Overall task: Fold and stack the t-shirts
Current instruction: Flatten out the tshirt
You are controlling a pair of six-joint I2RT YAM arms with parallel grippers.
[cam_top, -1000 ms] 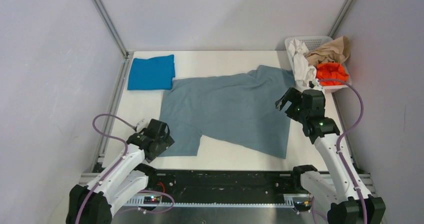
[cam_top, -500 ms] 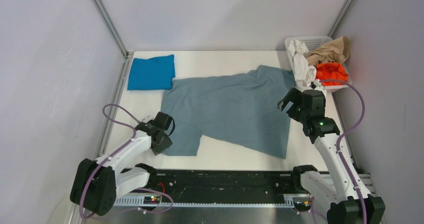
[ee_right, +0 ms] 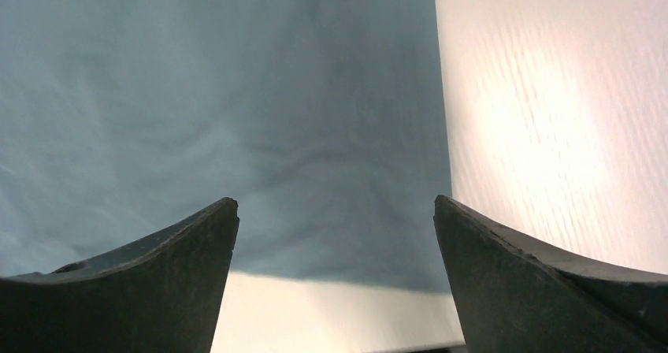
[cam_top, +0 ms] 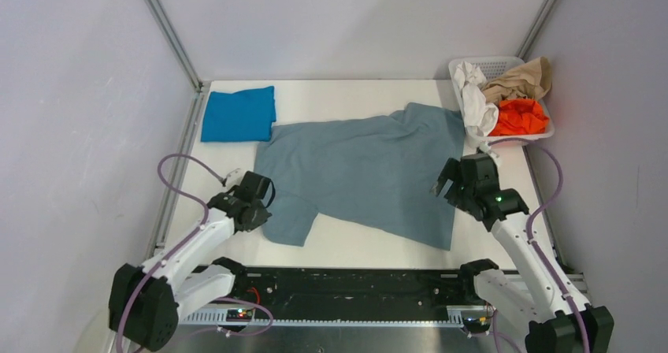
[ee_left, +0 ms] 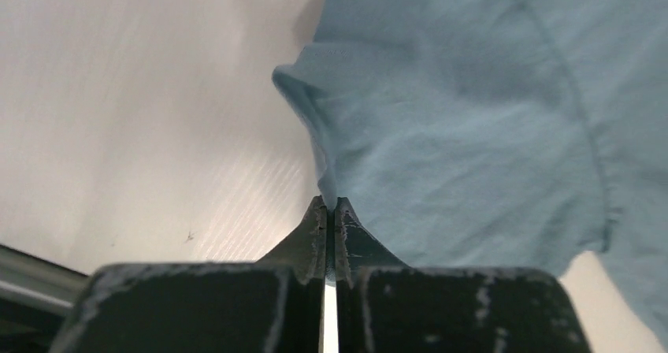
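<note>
L claw [cam_top: 264, 209] on grey-blue tee [cam_top: 362, 172] sleeve, R claw [cam_top: 441, 186] over right edge; blue tee [cam_top: 238, 113] folded far-left.

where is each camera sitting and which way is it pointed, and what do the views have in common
Top external: above and behind the arms, looking down at the white table; left arm and right arm show.
Left wrist: on the left arm, facing along the shut left pincer, which nips an edge of the large grey-blue cloth t-shirt.
Right wrist: on the right arm, facing down through the open right pincer at that shirt's corner.
Shared: all three show this t-shirt and the table.
</note>
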